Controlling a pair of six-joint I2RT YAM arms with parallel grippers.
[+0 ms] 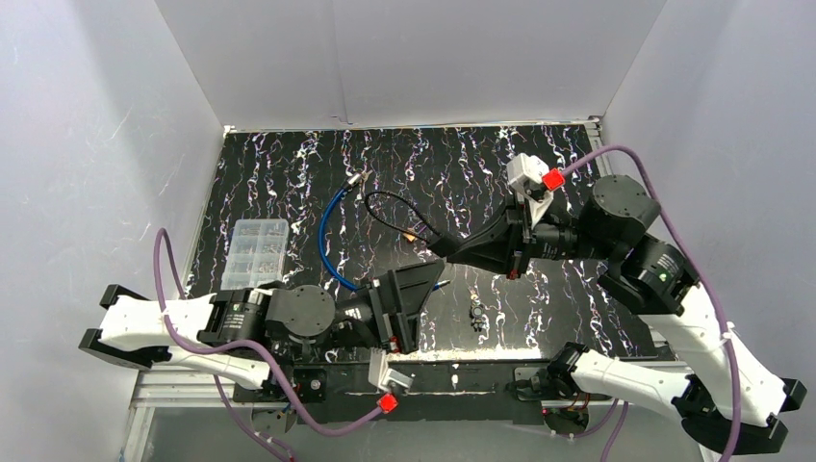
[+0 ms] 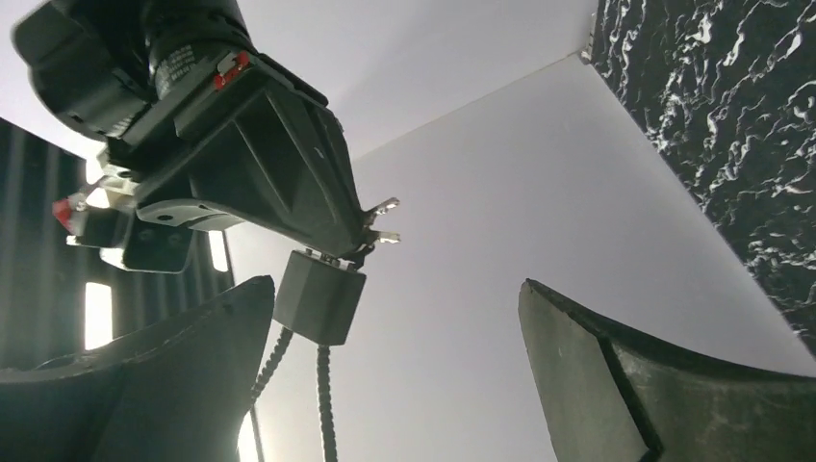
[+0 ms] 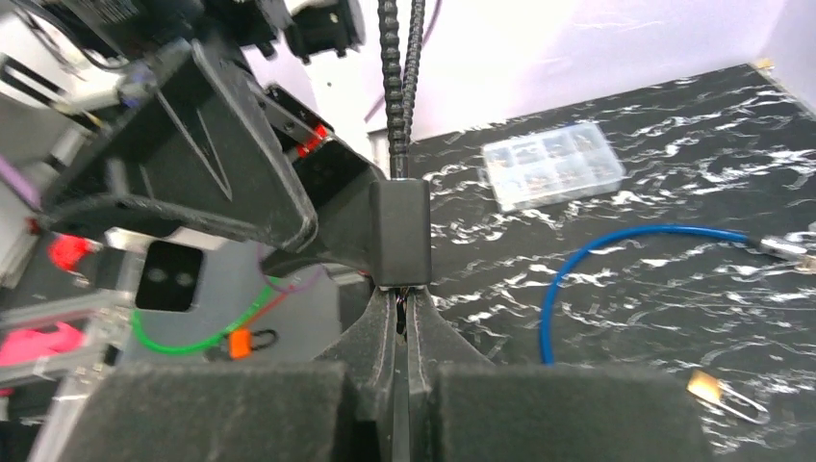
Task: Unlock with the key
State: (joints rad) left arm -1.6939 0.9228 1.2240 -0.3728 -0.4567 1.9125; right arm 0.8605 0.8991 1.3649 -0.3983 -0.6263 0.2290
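Observation:
A black cable lock hangs in the air over the middle of the table. Its boxy body (image 3: 400, 231) sits right at my right gripper's fingertips, and its black cable (image 1: 390, 204) loops off to the left. My right gripper (image 1: 436, 246) is shut on a thin key (image 3: 400, 310) that goes into the body. In the left wrist view the body (image 2: 318, 297) hangs under the right gripper, and small silver keys (image 2: 384, 208) stick out beside it. My left gripper (image 1: 430, 279) is open and empty just below the lock. The body is close to its left finger (image 2: 207, 356).
A blue cable (image 1: 327, 236) curves across the mat left of the lock. A small brass padlock (image 3: 707, 388) lies beside it. A clear compartment box (image 1: 255, 252) sits at the left. A small dark object (image 1: 476, 313) lies near the front edge. White walls enclose the table.

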